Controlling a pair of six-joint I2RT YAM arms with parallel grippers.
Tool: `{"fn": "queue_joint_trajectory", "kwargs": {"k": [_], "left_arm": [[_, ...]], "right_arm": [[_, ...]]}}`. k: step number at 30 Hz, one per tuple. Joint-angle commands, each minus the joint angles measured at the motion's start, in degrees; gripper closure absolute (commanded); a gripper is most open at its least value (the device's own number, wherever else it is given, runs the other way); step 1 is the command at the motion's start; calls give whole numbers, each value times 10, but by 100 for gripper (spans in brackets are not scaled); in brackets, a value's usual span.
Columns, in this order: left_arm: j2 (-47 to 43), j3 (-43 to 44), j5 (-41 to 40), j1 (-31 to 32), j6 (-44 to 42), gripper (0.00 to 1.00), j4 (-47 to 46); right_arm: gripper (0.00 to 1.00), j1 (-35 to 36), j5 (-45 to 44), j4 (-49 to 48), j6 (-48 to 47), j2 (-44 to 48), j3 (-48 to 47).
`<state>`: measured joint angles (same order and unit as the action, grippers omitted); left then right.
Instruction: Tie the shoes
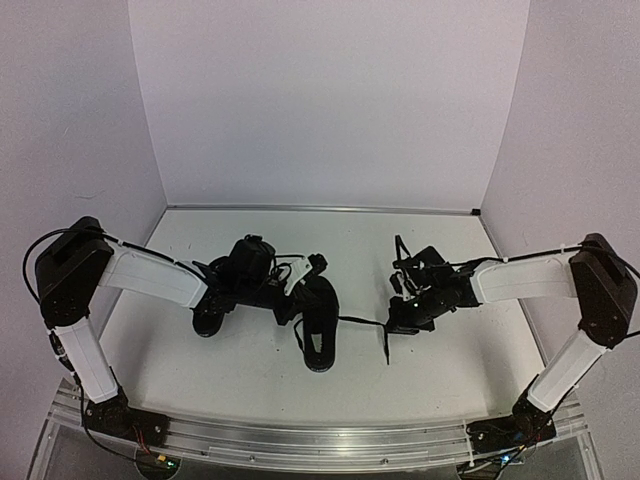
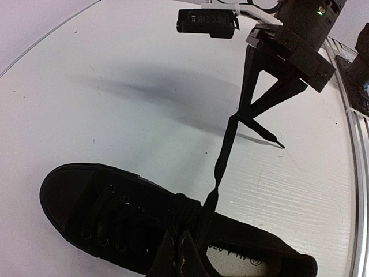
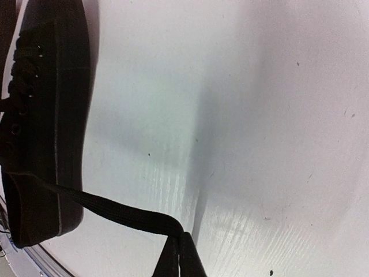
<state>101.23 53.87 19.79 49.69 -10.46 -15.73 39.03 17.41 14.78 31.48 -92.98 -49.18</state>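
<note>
From above, a black low-top shoe [image 1: 318, 328] lies on the white table [image 1: 450, 390] between the arms, with its toe away from their bases. A dark shape under the left arm is probably its mate [image 1: 212, 314]. A thin black lace [image 1: 362, 322] runs from the shoe to the right gripper [image 1: 390, 325], whose fingers are pinched on it.

The left wrist view adds eyelets, bunched lacing at the throat, and white insole print too small to read. The left gripper [image 2: 176, 254] is closed just over the shoe's opening.

The right wrist view shows the plain black sidewall and the lace entering the clamped fingertips.
</note>
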Motion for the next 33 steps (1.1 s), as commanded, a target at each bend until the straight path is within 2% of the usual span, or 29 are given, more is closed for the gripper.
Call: {"fn": "queue_joint_trajectory", "kwargs": {"k": [1, 6, 8, 10, 15, 17, 21, 27, 33], "left_arm": [[-23, -7, 6, -1, 5, 100, -39], [-24, -21, 8, -1, 13, 100, -60], [-26, -34, 6, -1, 23, 100, -81], [-26, -50, 3, -1, 38, 100, -115], [-22, -82, 1, -1, 87, 100, -194], [-19, -89, 3, -1, 97, 100, -210], [-19, -103, 4, -1, 120, 100, -244], [-23, -109, 2, -1, 120, 100, -249], [-21, -109, 2, -1, 119, 100, -249]], "right_arm": [[83, 3, 54, 14, -23, -16, -1], [59, 3, 95, 3, -63, 31, -20], [56, 3, 90, -7, -71, 47, -39], [57, 3, 93, -26, -76, 48, -60], [71, 3, 139, -76, -91, -11, -123], [74, 5, 164, -92, -98, -38, -144], [75, 13, 204, -97, -116, -82, -184], [75, 23, 227, -94, -142, -126, -215], [75, 40, 220, -77, -166, -155, -240]]}}
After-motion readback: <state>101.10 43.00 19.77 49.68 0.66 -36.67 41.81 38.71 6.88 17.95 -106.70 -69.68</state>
